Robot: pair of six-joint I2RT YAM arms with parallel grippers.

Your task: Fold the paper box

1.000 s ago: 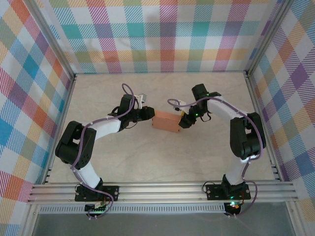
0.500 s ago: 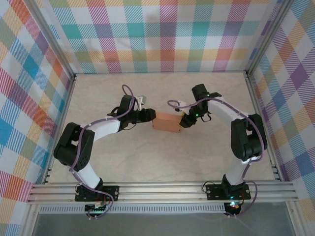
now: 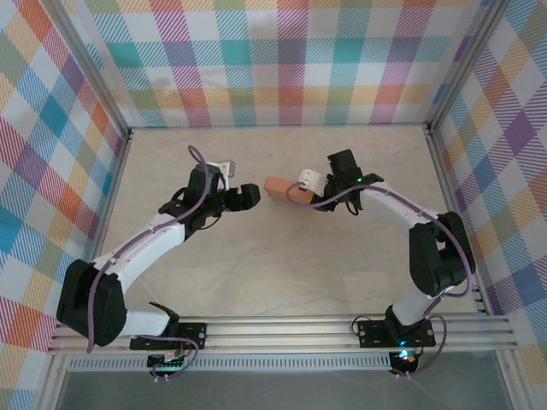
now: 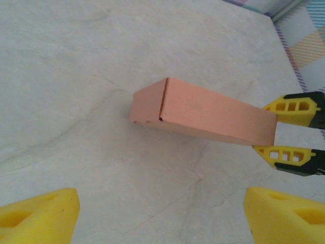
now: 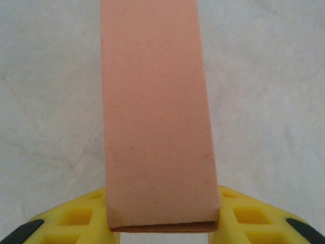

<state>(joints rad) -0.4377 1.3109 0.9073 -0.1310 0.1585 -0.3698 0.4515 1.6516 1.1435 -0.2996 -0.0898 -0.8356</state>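
Observation:
The paper box is a closed salmon-orange rectangular box. My right gripper is shut on its right end. In the right wrist view the box runs away from the camera, and the right gripper pinches its near end between yellow fingers. In the left wrist view the box hangs a little above the table, with the right arm's fingers clamping its far right end. My left gripper stands open with nothing between its jaws. It sits to the left of the box in the top view, apart from it.
The pale marbled table is bounded by an aluminium frame at the near edge and by checked cloth walls on three sides.
My left gripper has opened, let go of the box's left end and drawn back to the left. The right gripper has carried the box toward the back of the table.

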